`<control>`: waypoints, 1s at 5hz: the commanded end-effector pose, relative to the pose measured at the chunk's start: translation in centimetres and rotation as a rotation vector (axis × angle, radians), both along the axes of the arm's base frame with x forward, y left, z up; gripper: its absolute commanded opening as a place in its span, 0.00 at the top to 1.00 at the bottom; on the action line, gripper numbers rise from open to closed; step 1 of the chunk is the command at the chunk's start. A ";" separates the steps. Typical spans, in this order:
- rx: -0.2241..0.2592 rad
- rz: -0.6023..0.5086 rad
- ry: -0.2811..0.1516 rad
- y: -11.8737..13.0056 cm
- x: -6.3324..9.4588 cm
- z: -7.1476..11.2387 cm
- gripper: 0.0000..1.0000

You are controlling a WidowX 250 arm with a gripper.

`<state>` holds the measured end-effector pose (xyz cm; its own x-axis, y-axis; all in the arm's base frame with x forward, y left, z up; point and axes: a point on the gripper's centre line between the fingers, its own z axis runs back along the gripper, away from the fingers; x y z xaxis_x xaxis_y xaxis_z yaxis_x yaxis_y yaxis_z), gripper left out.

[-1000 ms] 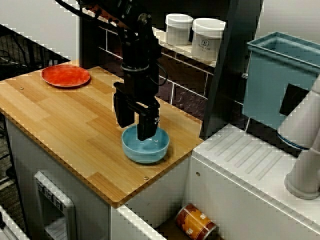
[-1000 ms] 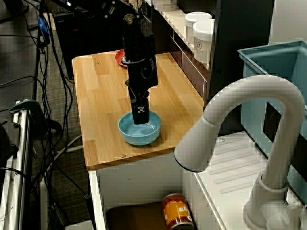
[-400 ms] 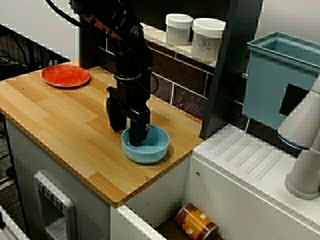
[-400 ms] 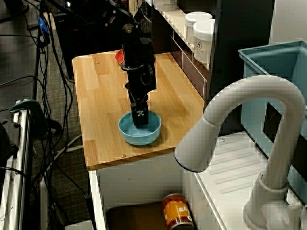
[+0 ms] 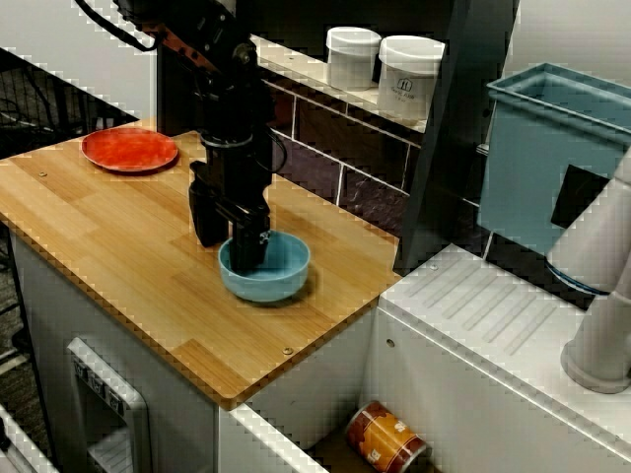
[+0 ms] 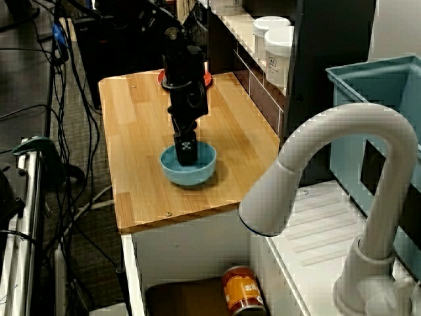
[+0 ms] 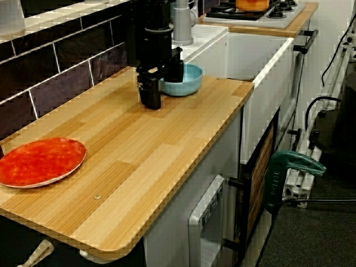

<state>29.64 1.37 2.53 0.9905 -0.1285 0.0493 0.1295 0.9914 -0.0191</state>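
Since a second ago, the gripper (image 5: pixel 229 241) and the blue bowl (image 5: pixel 279 274) have both shifted left along the wooden counter (image 5: pixel 108 236), away from the sink-side edge. One finger is inside the bowl and one outside, wide open across the left rim. The bowl is upright. It seems to rest on the counter, well apart from the red plate (image 5: pixel 129 149). White jars (image 5: pixel 380 59) stand on the shelf behind.
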 end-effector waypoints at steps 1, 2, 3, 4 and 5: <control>0.006 -0.010 -0.044 4.3 0.7 1.6 0.00; -0.007 0.002 -0.054 7.4 0.9 2.0 0.00; -0.008 0.040 -0.073 10.0 0.7 2.0 0.00; -0.003 0.058 -0.086 11.8 0.2 1.6 0.00; -0.005 0.057 -0.071 12.5 -0.1 1.4 0.00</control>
